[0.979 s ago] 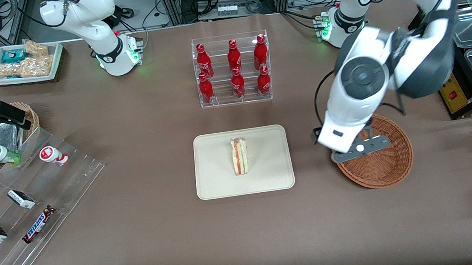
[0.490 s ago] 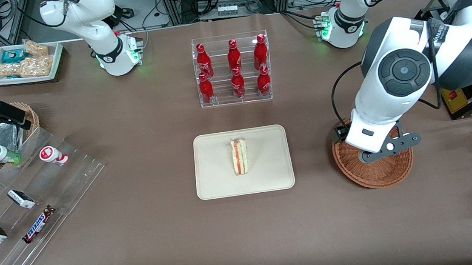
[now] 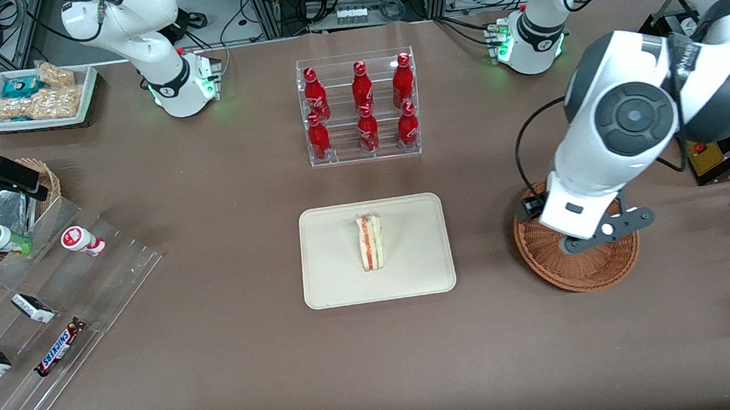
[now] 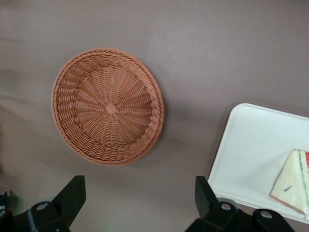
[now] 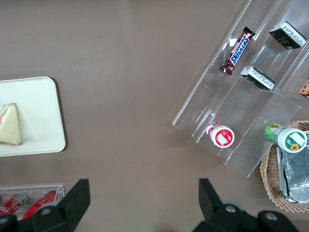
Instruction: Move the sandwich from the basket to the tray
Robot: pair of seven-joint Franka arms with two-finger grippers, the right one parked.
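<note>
Since a second ago the working arm has moved only a little and still hangs above the basket (image 3: 582,275), with only a slight further shift toward its own end of the table in the last half second; the sandwich (image 3: 370,241) has not moved.

Toward the parked arm's end of the table, a clear stepped display (image 3: 63,304) holds a bar whose wrapper reads SNICKERS (image 3: 59,347), two small dark packs (image 3: 32,307), and a red-capped cup (image 3: 82,241). Beside it a smaller wicker basket (image 3: 49,176) carries foil packets and a green-lidded pot (image 3: 1,239). Farther from the camera sits a white box of snack packs (image 3: 38,95).

Mid-table, a clear rack (image 3: 360,109) holds six red bottles with white script too small to read. Nearer the camera than the rack lies the cream tray, and the sandwich rests on it near its middle, cut side up, showing red and green filling. In the left wrist view the sandwich (image 4: 292,181) is a pale wedge sitting on the tray (image 4: 251,154).

Toward the working arm's end, the gripper (image 4: 137,203) hangs above the table with its fingers (image 4: 72,195) spread wide, holding and touching nothing. The wrist view shows the basket (image 4: 108,106) with nothing in it, apart from the tray.
</note>
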